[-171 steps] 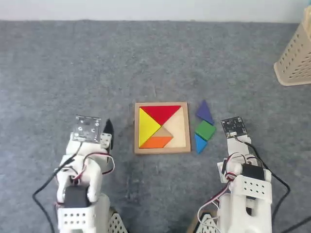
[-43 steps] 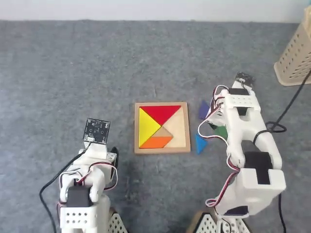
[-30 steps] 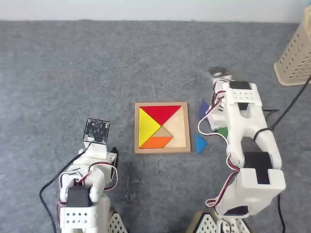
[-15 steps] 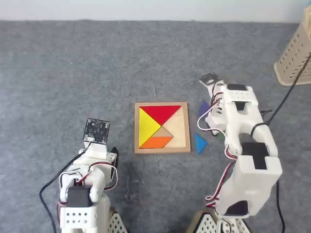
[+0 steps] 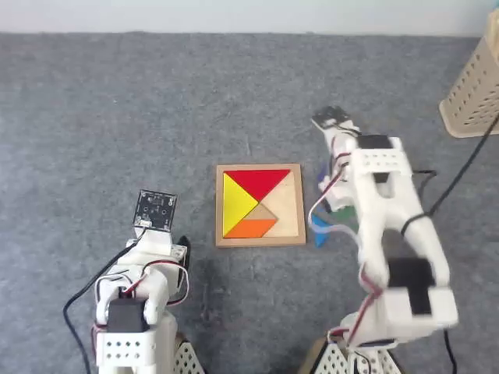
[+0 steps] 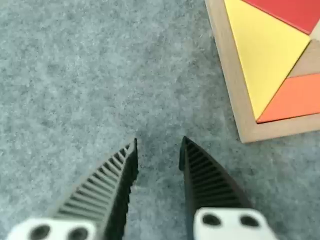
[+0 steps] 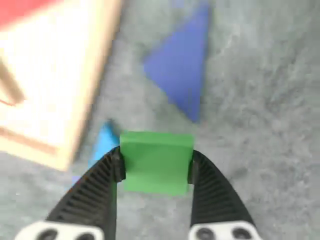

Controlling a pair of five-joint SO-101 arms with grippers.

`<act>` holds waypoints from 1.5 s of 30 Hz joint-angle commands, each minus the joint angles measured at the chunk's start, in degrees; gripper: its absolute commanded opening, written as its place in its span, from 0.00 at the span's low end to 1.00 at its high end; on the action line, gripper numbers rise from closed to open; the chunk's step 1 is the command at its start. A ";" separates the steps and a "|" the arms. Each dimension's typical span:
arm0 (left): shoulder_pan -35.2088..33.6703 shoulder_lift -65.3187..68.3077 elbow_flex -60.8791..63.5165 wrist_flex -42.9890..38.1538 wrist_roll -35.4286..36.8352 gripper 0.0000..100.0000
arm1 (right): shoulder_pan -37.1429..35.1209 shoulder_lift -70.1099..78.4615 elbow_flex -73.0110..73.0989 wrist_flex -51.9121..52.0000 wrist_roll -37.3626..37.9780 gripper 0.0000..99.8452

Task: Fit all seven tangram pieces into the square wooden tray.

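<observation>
At 3 o'clock from the square wooden tray [image 5: 219, 206], the right gripper [image 7: 155, 161] is clamped on the green square [image 7: 156, 150], with one ribbed black finger pressed against each of two opposite edges. The square is a flat, bright green block with straight sides. I cannot tell whether it touches the grey carpet [image 5: 117, 101] or is lifted off it.

Near it lie the purple triangle [image 7: 182, 75] and the light blue triangle [image 7: 104, 142], apart from each other on the carpet just outside the tray's right rim. From the tray's centre, the purple one sits toward 2 o'clock and the blue one toward 4 o'clock.

Four pieces lie inside the tray: a red triangle [image 5: 257, 181] at 12 o'clock, a yellow triangle [image 5: 236, 204] at 9 o'clock, an orange piece [image 5: 251, 228] at 7 o'clock and a small brown triangle [image 5: 265, 211] in the middle. The tray's right part is bare pale wood.

The left gripper [image 6: 157, 150] hangs over the carpet at 8 o'clock from the tray, with a narrow gap between its fingers and nothing in it. A beige slotted basket [image 5: 475, 86] stands far off at 2 o'clock.
</observation>
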 commanded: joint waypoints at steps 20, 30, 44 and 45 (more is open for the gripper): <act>0.00 -0.88 -0.31 0.26 0.44 0.13 | -18.86 18.86 -20.40 -0.40 -4.22 0.01; 0.00 -0.88 -0.31 0.26 0.44 0.13 | -19.47 18.77 -18.73 -0.92 -4.04 0.14; 0.00 -0.88 -0.31 0.26 0.44 0.13 | -20.88 18.77 -18.73 0.92 -3.87 0.16; 0.00 -0.88 -0.31 0.26 0.44 0.13 | -20.88 18.68 -18.73 1.45 -3.87 0.18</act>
